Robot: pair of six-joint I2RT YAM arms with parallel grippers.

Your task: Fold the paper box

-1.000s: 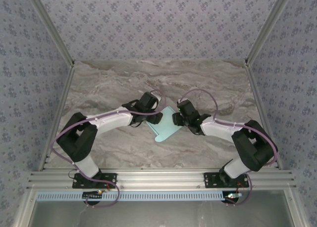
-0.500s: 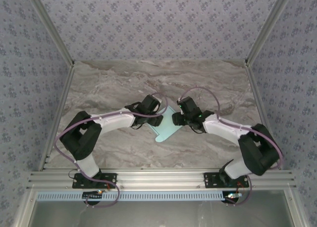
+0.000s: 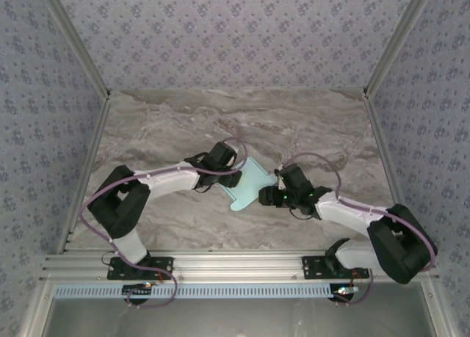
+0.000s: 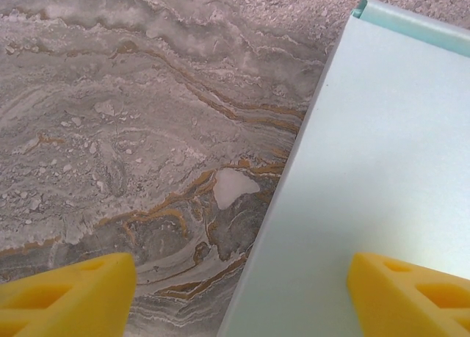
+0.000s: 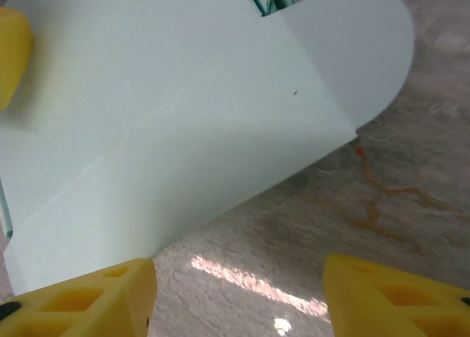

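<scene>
The paper box (image 3: 250, 184) is a light blue flattened piece lying on the marble table (image 3: 169, 124) between the two arms. In the left wrist view its long edge (image 4: 294, 175) runs up between my open yellow fingers, the right fingertip (image 4: 411, 293) over the cardboard and the left one over bare marble. My left gripper (image 3: 233, 174) sits at the box's upper left edge. My right gripper (image 3: 266, 197) is open just off the box's lower right edge, over bare table (image 5: 294, 234). The box (image 5: 183, 117) with its rounded flap (image 5: 360, 43) lies just beyond those fingers.
Patterned walls (image 3: 235, 36) close in the table at the back and both sides. An aluminium rail (image 3: 235, 263) runs along the near edge by the arm bases. Open marble lies behind and to either side of the box.
My right gripper has drawn back toward the near right, off the box's edge, and its jaws have spread wider. The left gripper shifted slightly toward the box earlier, then stayed put.
</scene>
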